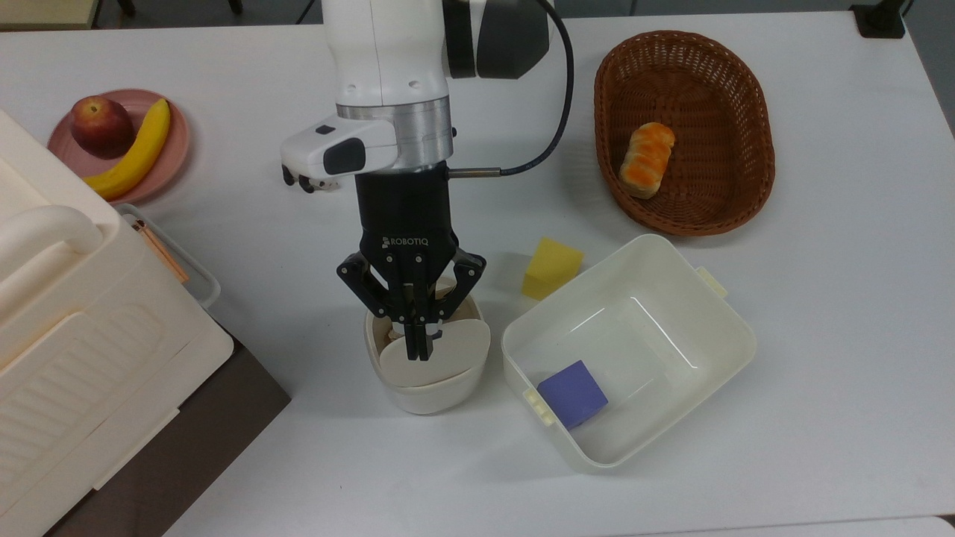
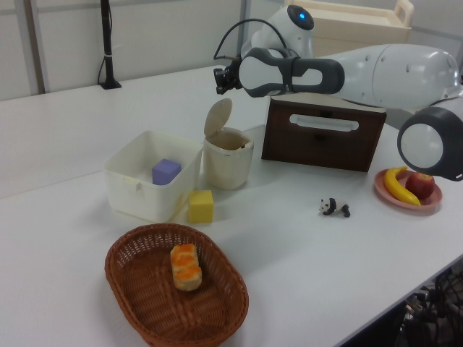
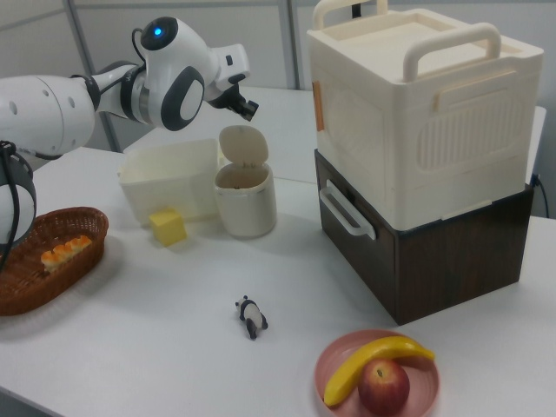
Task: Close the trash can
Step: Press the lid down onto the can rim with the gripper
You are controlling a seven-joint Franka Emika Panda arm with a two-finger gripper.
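Item one: the small cream-white plastic trash can (image 1: 424, 388), near the middle of the white table (image 1: 821, 313), just beside the lidless white rectangular tub (image 1: 716, 350). Its hinged flat lid (image 3: 243, 146) stands raised, so I count the bin open. Item two: my black two-finger gripper (image 1: 419, 350), fingers pressed together on nothing, poised above the lid, well placed, I judge, to push it down.

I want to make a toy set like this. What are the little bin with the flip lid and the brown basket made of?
The trash can looks like smooth cream plastic: even colour, rounded moulded walls, a thin flat lid standing open. The basket looks like woven wicker or rattan, brown, with visible strands crossing; it could also be plastic imitation.
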